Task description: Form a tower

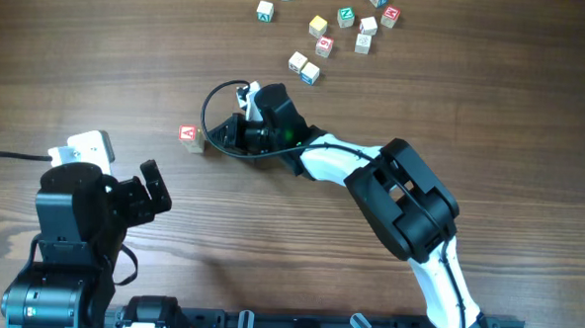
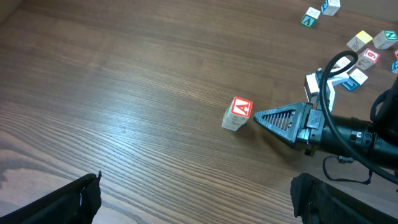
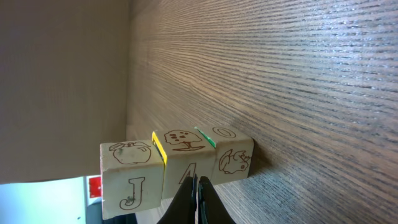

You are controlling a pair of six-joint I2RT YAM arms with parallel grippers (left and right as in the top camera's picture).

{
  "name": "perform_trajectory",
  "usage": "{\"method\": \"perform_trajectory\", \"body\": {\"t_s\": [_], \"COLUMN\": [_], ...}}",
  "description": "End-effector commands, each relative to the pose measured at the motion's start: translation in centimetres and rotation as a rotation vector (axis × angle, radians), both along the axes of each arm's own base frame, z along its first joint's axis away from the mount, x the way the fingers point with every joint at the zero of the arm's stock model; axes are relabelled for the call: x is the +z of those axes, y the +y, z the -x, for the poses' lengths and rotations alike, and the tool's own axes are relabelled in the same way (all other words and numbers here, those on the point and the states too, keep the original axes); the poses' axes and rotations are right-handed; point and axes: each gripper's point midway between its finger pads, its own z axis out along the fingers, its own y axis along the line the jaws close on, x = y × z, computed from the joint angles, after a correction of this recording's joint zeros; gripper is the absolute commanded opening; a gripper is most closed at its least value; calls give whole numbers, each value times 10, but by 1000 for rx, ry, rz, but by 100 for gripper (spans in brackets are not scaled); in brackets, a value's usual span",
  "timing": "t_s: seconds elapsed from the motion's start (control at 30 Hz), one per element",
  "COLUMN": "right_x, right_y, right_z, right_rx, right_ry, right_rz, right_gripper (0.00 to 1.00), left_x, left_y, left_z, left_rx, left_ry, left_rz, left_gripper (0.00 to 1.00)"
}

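The tower [image 1: 189,136] stands left of the table's middle, its top face red with a white letter. The right wrist view shows it as three wooden cubes [image 3: 177,165] in a row, the J cube farthest from the table. My right gripper [image 1: 208,136] is shut and empty. Its tip [image 3: 196,186] sits at the middle cube's side; I cannot tell whether it touches. From the left wrist view the tower [image 2: 238,114] has that shut tip [image 2: 257,116] just to its right. My left gripper [image 2: 196,202] is wide open and empty, near the front left, well short of the tower.
Several loose letter cubes [image 1: 323,32] lie scattered at the table's far edge, right of centre. A black cable [image 1: 211,106] loops off the right wrist just behind the tower. The left arm's base [image 1: 67,223] fills the front left corner.
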Motion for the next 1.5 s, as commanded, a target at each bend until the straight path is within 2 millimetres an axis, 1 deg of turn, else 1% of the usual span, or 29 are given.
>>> {"method": "perform_trajectory", "body": {"t_s": [0.0,0.33,0.47,0.87,1.07,1.2,1.47], "right_x": [-9,-7,-3,-1,-1,-9,-8], "right_y": [3,5,10,11,10,11,13], "right_z": [0,-2,-1,-3,-4,-5,-4], "right_rx": [-18,-30,-30,-34,-41,-55,-48], "right_ry": [-7,-27,-51,-61,-64,-38,-40], "right_rz": [18,16,3,-5,-2,-7,-25], "right_gripper": [4,5,4,4,4,4,4], "left_x": [3,3,3,3,3,3,3], "left_y": [3,3,3,3,3,3,3], "left_z": [0,0,0,0,0,0,0], "left_rx": [20,20,20,20,20,20,20], "left_ry": [-11,-11,-11,-11,-11,-11,-11], "left_rz": [3,3,3,3,3,3,3], "left_gripper": [100,100,100,100,100,100,100]}}
